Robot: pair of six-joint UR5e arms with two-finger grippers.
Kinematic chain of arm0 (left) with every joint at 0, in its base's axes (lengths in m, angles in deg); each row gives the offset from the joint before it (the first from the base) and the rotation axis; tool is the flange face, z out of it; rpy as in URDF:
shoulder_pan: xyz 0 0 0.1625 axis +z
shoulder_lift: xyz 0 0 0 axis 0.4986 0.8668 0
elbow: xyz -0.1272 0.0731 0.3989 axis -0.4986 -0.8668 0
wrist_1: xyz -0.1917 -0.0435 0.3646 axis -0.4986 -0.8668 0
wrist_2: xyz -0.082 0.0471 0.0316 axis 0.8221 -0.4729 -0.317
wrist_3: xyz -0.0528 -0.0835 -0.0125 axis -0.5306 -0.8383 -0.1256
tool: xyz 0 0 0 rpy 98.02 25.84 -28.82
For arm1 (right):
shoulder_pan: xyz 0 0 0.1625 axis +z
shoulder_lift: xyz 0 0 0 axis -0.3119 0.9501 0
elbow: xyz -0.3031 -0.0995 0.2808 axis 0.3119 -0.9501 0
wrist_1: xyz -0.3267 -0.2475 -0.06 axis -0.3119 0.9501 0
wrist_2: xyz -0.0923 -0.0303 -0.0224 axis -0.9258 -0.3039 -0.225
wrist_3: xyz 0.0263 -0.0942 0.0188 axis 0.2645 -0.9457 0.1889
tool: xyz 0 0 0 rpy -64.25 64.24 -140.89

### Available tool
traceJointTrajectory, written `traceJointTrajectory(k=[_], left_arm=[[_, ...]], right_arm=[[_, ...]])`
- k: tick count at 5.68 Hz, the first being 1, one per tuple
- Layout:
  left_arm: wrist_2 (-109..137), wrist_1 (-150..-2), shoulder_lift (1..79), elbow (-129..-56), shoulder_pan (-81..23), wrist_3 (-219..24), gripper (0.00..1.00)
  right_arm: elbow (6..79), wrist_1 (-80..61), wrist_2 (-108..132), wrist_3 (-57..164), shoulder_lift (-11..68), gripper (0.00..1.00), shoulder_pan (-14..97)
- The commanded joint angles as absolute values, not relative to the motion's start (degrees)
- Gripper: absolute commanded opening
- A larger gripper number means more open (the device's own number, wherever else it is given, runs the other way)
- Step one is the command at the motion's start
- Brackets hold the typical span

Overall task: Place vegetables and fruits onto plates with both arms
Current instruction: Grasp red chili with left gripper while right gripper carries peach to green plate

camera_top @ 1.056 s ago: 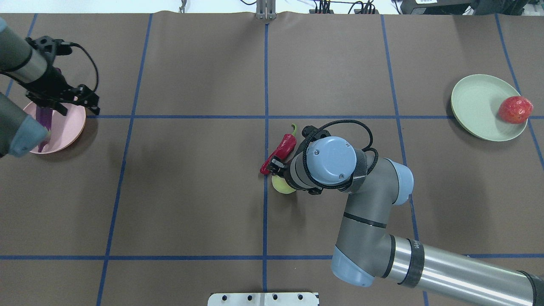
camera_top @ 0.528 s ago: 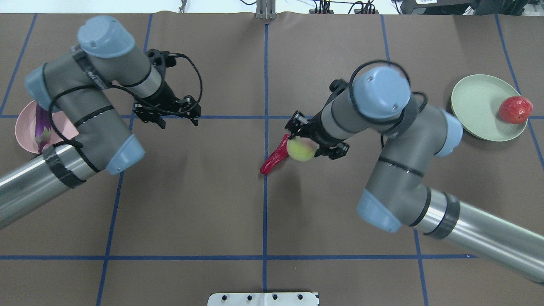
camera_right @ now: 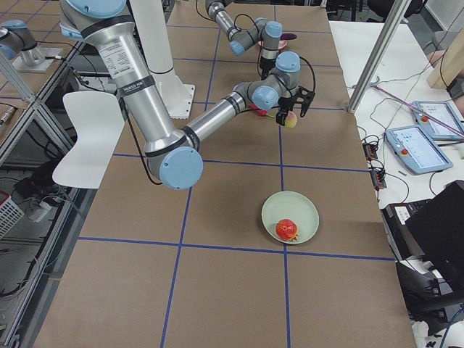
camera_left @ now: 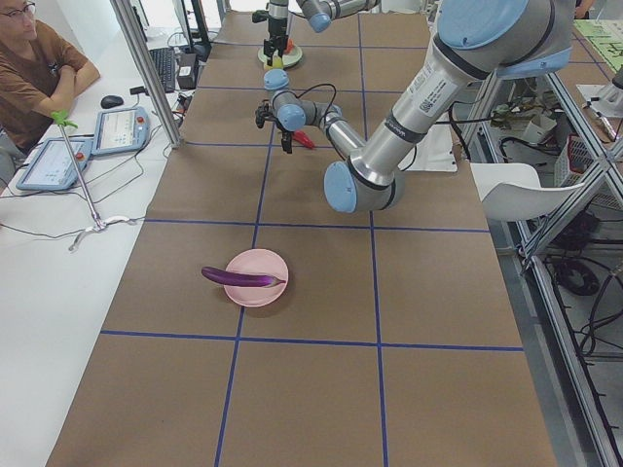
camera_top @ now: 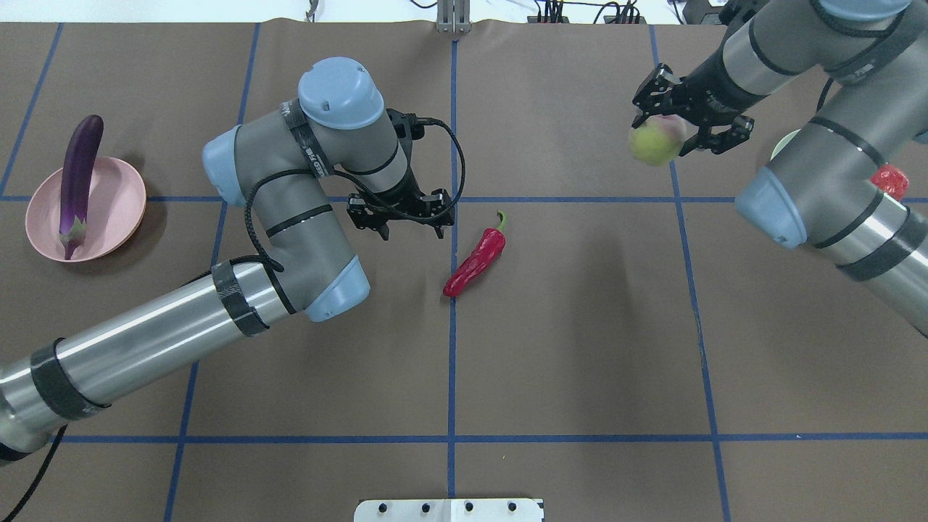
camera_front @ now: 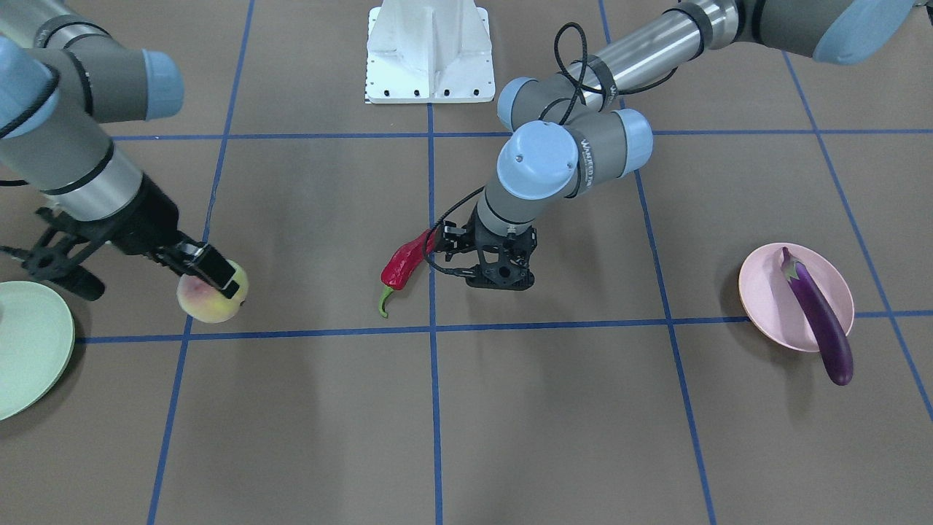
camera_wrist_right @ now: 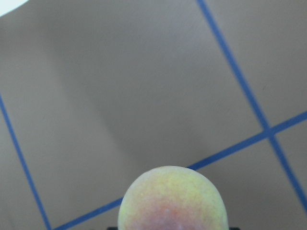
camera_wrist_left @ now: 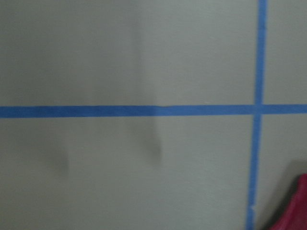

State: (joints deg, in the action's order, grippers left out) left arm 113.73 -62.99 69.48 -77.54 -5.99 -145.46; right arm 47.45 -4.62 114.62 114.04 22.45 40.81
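Now the chili [camera_top: 476,257] lies diagonally just right of the left arm's fingers [camera_top: 437,226], spread open, while the right fingers [camera_front: 211,270] grip the peach [camera_top: 655,141].

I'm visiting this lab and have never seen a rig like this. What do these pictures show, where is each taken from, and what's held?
A robot's left arm and right arm work at a table, each ending in a two-finger gripper. Four pictures come from fixed cameras: above, opposite the robot, and at each table end; two come from cameras on the wrists. The right gripper holds a yellow-green peach. The left gripper is open and empty beside a chili pepper on the table. An eggplant lies across a pink plate; a pomegranate sits on a green plate.
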Motion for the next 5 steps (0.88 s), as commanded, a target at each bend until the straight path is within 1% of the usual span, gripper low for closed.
traceJointTrajectory(k=[1, 2, 3, 4, 5], left_arm=[[107.46, -63.17, 73.69, -74.41, -1.57, -144.97, 0.91], [105.0, -63.26, 77.2, -69.86, -0.86, -144.88, 0.91], [102.02, -63.43, 77.75, -69.11, 1.06, -144.97, 0.91], [101.9, -64.91, 78.8, -66.93, 1.08, -144.97, 0.84], [101.21, -65.01, 79.34, -65.95, 1.08, -145.06, 0.46]], right_arm=[[41.99, -0.9, 114.59, 98.62, 25.07, 0.0, 49.37], [39.87, -1.07, 114.6, 92.0, 27.18, 0.0, 51.07], [38.71, -1.51, 114.6, 89.85, 29.55, 0.0, 51.78], [36.27, -1.51, 114.68, 85.04, 30.36, 0.0, 52.92], [34.41, -1.77, 114.6, 82.38, 30.98, 0.0, 52.84]])
